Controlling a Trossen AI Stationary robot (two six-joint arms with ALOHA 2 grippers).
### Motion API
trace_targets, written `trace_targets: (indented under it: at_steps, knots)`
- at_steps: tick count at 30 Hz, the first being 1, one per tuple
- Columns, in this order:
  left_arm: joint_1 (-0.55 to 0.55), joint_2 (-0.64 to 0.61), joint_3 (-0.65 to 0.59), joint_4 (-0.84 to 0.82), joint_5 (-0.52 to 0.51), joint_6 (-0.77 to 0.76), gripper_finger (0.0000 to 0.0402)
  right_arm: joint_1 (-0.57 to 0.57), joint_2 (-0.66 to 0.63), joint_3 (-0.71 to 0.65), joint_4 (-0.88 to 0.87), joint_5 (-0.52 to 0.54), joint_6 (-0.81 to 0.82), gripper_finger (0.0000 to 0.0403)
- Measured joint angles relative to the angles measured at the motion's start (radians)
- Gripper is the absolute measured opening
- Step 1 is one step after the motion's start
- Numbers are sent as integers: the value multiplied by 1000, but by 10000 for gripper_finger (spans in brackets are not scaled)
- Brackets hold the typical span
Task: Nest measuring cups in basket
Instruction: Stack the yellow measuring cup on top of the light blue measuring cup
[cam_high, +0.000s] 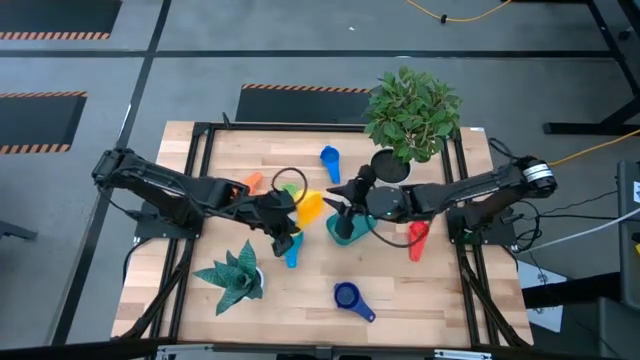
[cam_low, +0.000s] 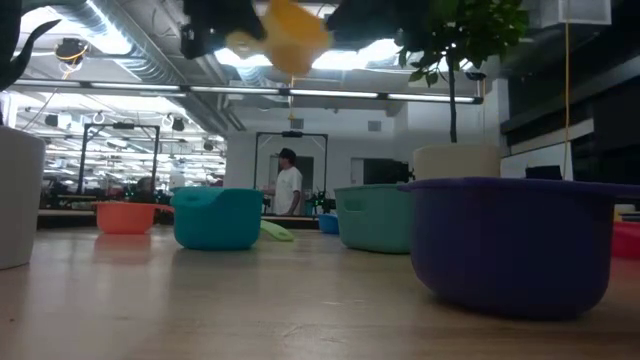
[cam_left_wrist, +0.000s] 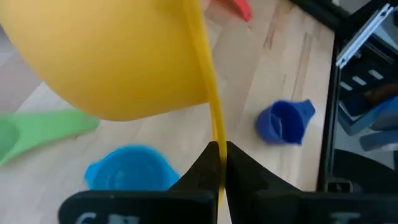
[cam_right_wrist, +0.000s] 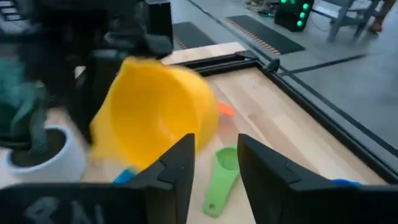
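While the left tool (cam_left_wrist: 219, 163) clamps its thin handle, the yellow cup (cam_left_wrist: 118, 56) looks round, seemingly empty.

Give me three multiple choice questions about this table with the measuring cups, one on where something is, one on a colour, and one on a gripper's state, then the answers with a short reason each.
1. Where is the red cup?
A. On the wood by the right arm, outside the basket
B. Inside the basket
C. Under the small plant at the front left

2. What colour is the cup held up off the table?
A. Green
B. Yellow
C. Dark blue

3. How does the left gripper stand?
A. Wide open over the table
B. Shut with nothing in it
C. Shut on the cup's handle

Answers:
1 A, the high view shows it lying on bare wood beside the right arm.
2 B, the yellow cup fills the left wrist view, raised above the wood.
3 C, the left wrist view shows both fingers pressed on the thin yellow handle, while the right gripper stands open just before the cup.
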Motion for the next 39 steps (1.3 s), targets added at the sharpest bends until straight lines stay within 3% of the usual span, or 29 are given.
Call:
trace_targets:
  at_steps: [7,10,13,17,25,29,39]
  knots:
    - [0,-196,-6,-140,-3,-4,2,29,-95,0,-203,9,11,126]
    - [0,-267,-66,-127,-2,-38,1,29,-108,1,-280,3,49,126]
    - [3,-336,-205,11,12,-83,1,29,-108,1,-320,1,84,126]
    - [25,-402,-446,369,103,-173,1,28,-99,0,-317,-21,65,126]
    - [41,-388,-801,994,164,-415,0,7,-47,0,-235,-45,-21,126]
    - [30,-374,-869,1099,156,-487,0,-14,8,0,-148,-44,-17,126]
    - [-13,-296,-880,1113,157,-501,0,-56,142,0,179,-57,-14,127]
